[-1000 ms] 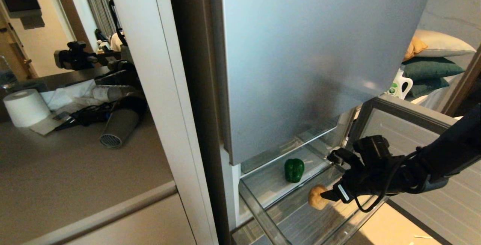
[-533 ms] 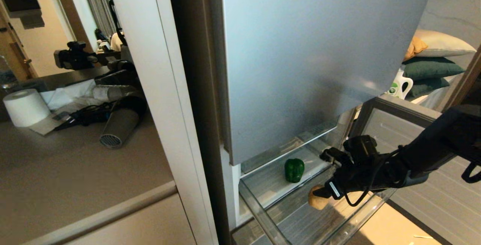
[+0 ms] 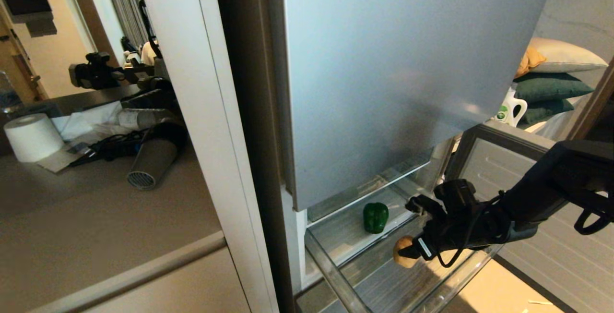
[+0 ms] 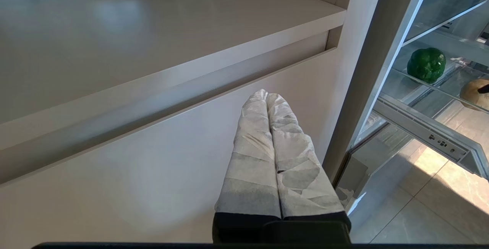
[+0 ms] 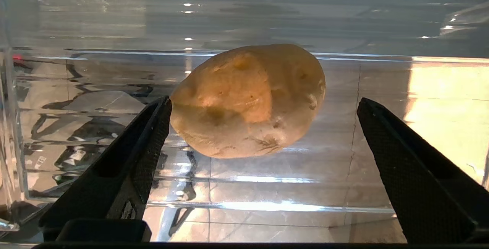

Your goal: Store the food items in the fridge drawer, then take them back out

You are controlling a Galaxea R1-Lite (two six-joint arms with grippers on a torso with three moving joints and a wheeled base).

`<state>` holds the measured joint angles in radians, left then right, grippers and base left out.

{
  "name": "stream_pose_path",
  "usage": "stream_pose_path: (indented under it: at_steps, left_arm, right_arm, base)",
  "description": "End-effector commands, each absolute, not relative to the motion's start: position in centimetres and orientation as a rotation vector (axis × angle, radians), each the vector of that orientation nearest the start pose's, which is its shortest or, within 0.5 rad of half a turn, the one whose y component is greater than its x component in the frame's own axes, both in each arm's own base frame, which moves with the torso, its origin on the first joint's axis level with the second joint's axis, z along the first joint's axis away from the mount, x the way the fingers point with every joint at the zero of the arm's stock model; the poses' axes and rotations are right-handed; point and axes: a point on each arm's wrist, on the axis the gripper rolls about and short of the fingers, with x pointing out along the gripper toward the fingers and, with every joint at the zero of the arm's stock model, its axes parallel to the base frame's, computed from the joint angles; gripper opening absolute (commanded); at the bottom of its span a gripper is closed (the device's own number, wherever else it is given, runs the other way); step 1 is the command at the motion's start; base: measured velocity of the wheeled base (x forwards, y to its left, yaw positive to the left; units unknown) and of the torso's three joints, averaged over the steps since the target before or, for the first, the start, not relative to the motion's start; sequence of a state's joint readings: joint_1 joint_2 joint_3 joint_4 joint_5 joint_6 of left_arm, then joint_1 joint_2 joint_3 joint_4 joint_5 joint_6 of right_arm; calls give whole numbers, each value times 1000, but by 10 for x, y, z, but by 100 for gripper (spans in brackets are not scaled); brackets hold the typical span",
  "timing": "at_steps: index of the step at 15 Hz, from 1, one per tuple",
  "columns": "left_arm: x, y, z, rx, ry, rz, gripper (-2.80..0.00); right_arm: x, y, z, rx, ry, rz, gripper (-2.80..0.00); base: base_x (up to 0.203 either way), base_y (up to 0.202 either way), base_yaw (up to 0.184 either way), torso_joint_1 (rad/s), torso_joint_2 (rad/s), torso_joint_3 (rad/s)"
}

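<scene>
I see the pepper [image 3: 375, 217] sitting in the drawer [image 3: 336, 274]. My right gripper [image 3: 408, 251] is wide open around the potato [image 5: 248, 100]. Taking both out is left.

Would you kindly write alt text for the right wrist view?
A potato lies in the clear fridge drawer, between the open jaws of the right gripper; one black finger is at its side, the other stands well clear.
</scene>
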<state>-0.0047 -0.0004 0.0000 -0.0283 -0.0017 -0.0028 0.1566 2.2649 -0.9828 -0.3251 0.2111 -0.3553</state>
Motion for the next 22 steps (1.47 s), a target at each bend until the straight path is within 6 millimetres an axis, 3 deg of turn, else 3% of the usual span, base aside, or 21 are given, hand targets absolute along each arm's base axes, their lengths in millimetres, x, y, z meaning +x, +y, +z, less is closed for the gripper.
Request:
stream_pose_path:
  at_steps: [1, 9, 22]
  left_arm:
    - [-22, 0, 75, -3, -18, -6, -280]
    - [-22, 0, 75, -3, -18, -6, -280]
    - [-22, 0, 75, -3, -18, -6, -280]
  right_arm:
    - [370, 64, -4, -294, 896, 516, 0]
    - [375, 66, -19, -271, 914, 552, 0]
    - [372, 65, -22, -274, 928, 549, 0]
  base:
    - [0, 0, 0, 0, 0, 0]
    - [0, 0, 0, 0, 0, 0]
    - [0, 0, 0, 0, 0, 0]
